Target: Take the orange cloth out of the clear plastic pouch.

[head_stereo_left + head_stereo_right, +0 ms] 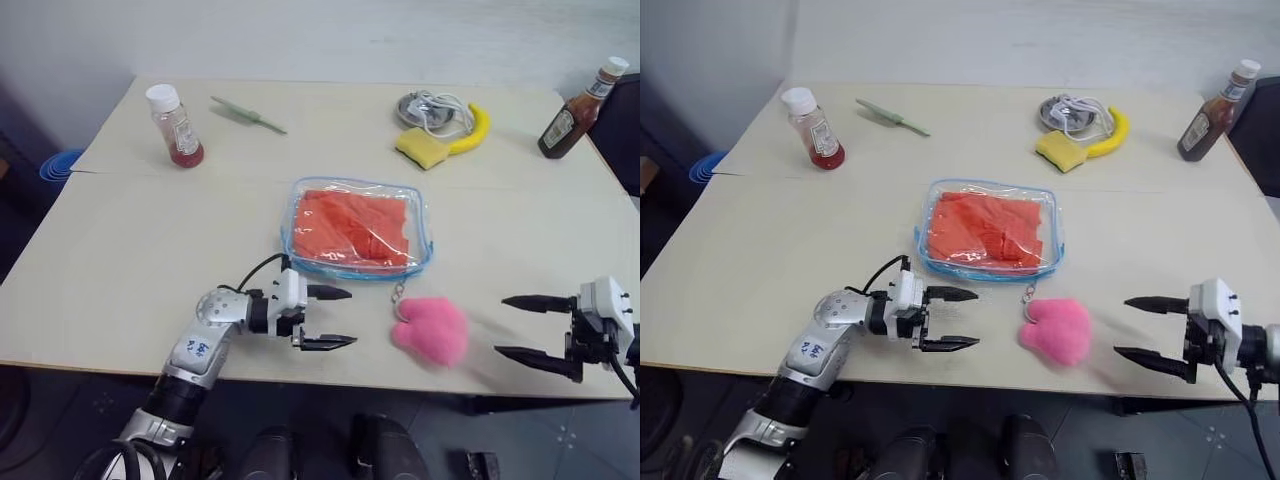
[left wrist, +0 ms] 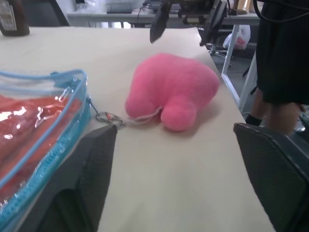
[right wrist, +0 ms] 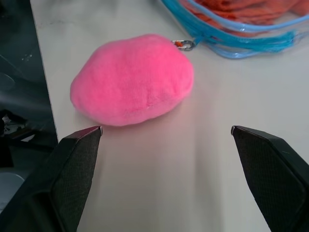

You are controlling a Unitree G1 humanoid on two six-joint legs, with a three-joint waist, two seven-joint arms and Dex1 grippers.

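The clear plastic pouch (image 1: 357, 228) with light blue trim lies flat in the middle of the table, and the orange cloth (image 1: 355, 230) is inside it. A fluffy pink lump (image 1: 432, 330) hangs on the pouch's zipper pull by a small ring and rests near the table's front edge. My left gripper (image 1: 335, 318) is open just in front of the pouch's near left corner, pointing toward the pink lump, holding nothing. My right gripper (image 1: 522, 326) is open at the front right, pointing at the lump from the other side, apart from it.
At the back stand a small bottle with red contents (image 1: 175, 126), a green tool (image 1: 247, 114), a yellow sponge (image 1: 421, 148), a banana (image 1: 476, 130) beside a coiled cable in a bowl (image 1: 432, 108), and a brown sauce bottle (image 1: 575, 110).
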